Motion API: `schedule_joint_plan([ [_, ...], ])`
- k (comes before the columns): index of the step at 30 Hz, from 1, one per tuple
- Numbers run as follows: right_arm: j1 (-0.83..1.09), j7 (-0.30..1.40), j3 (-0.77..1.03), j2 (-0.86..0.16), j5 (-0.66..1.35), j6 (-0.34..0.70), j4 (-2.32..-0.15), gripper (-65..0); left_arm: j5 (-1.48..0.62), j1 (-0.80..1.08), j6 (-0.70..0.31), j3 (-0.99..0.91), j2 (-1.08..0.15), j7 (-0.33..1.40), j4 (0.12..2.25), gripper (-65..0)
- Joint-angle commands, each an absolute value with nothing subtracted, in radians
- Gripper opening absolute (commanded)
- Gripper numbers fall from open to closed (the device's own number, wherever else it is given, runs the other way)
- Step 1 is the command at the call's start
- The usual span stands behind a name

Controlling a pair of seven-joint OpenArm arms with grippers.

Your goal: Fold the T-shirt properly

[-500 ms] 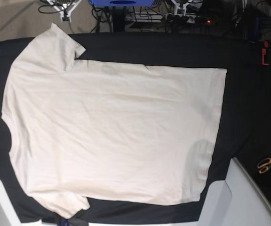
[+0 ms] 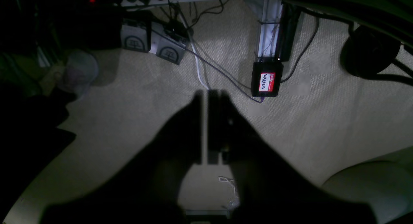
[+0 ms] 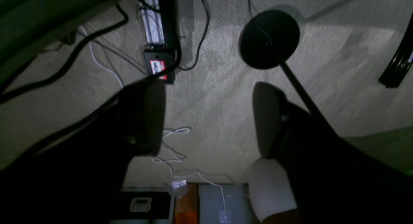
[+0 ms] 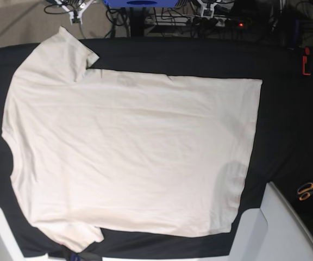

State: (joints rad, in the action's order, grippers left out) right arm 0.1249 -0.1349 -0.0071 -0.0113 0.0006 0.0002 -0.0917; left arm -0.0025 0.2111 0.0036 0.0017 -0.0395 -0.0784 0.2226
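The T-shirt (image 4: 129, 157) lies spread flat on the black table cloth (image 4: 287, 119), neck to the left, hem to the right, with one sleeve at the top left and the other at the bottom left. Both grippers show at the top edge of the base view. In the left wrist view my left gripper (image 2: 206, 127) is shut with nothing between its fingers, hanging over carpet. In the right wrist view my right gripper (image 3: 206, 121) stands wide open and holds nothing, also over carpet. Both wrist views miss the T-shirt.
Orange-handled scissors (image 4: 307, 190) and a red-and-black tool (image 4: 306, 61) lie on the cloth's right side. White panels rise at the bottom edge. On the floor are cables, a black box with a red label (image 2: 267, 80) and a round black stand base (image 3: 269, 38).
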Motion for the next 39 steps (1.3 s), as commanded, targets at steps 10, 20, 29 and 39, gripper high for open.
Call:
schedule_joint_plan([
  [10,0.134,-0.131,-0.01,-0.015,0.002,-0.001,-0.091,-57.9,-0.005,0.222,0.008,0.001,-0.044,-0.081,0.223,-65.0],
  [20,0.134,-0.134,-0.008,-0.013,0.004,-0.001,-0.091,-57.0,-0.005,0.242,0.008,0.001,-0.044,-0.082,0.231,-65.0],
  [29,0.265,-0.088,-0.005,-0.016,0.005,-0.002,-0.251,-64.4,-0.008,0.36,0.008,-0.002,-0.087,-0.084,0.417,-65.0],
  [39,0.63,0.34,0.133,-0.039,0.008,-0.002,-1.109,-64.4,-0.236,0.705,0.008,-0.004,-0.236,-0.084,1.072,-65.0],
])
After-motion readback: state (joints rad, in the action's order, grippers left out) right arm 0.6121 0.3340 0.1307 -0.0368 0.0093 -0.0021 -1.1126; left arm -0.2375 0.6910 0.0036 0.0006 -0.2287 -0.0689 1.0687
